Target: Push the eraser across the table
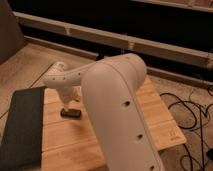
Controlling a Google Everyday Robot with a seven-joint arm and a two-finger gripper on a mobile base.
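Observation:
The eraser [71, 113] is a small black bar lying on the left half of the light wooden table [150, 115]. My gripper [68, 103] hangs from the white wrist [60, 80], directly above and just behind the eraser, well clear of it. My thick white arm [115, 105] reaches in from the lower right and hides the middle of the table.
A dark grey mat [22, 127] lies along the table's left edge, close to the eraser. Black cables [192, 112] trail on the floor to the right. A dark wall with a light rail [110, 37] runs behind the table.

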